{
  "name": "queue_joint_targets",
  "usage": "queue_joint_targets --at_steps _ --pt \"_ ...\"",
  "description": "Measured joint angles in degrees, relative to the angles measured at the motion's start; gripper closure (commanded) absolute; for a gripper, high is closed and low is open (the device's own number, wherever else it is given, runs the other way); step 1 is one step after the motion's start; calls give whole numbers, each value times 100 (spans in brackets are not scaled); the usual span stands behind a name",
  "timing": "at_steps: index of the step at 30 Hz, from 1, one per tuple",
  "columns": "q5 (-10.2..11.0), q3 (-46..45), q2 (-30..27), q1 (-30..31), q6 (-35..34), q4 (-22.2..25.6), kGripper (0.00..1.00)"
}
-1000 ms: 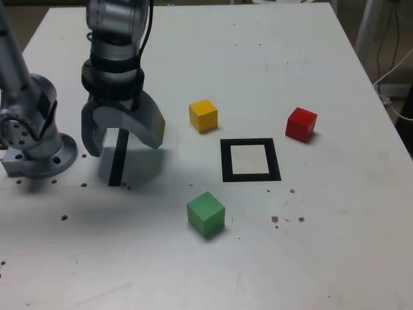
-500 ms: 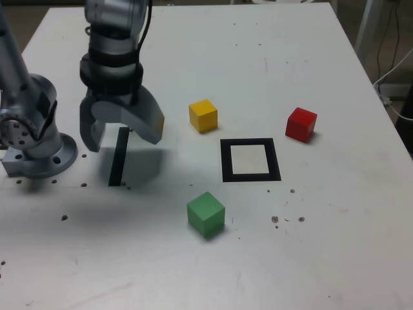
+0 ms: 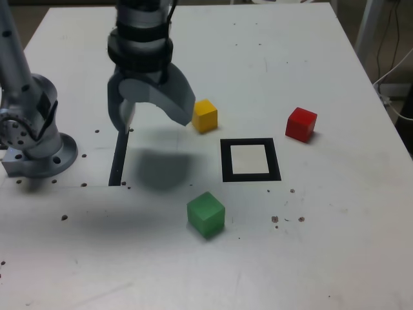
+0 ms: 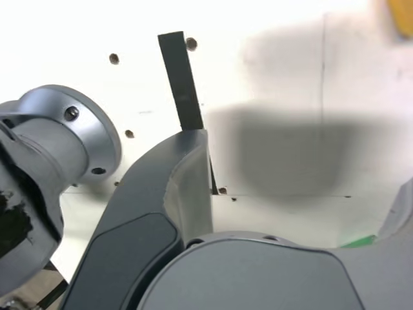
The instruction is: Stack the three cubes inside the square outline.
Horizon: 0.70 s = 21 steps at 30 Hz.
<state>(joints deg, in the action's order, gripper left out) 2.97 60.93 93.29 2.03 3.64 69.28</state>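
Observation:
My gripper (image 3: 153,121) hangs open and empty above the table, just to the exterior view's left of the yellow cube (image 3: 204,115) and apart from it. The square outline (image 3: 225,160), black tape around a pale centre, lies in the middle with nothing in it. Beyond its right corner in the exterior view rests the red cube (image 3: 301,124). The green cube (image 3: 206,214) sits nearer the front, left of the outline. In the wrist view one grey finger (image 4: 174,194) fills the foreground, with a yellow cube corner (image 4: 403,13) and a green sliver (image 4: 358,242) at the picture's edges.
The arm's grey base (image 3: 35,139) stands at the exterior view's left. A straight black tape strip (image 3: 118,161) lies beside it, also seen in the wrist view as a strip (image 4: 181,81). Cables (image 3: 393,71) hang past the table's right edge. Small screw holes dot the white top.
The open gripper has risen and swung toward the exterior view's right, from over the tape strip to beside the yellow cube. The cubes have not moved.

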Motion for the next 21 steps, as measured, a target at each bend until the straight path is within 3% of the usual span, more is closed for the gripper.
queue_joint_targets --at_steps 11,21 --pt "434 1600 549 -8 414 739 0" --pt "566 2753 1098 -26 1096 925 0"
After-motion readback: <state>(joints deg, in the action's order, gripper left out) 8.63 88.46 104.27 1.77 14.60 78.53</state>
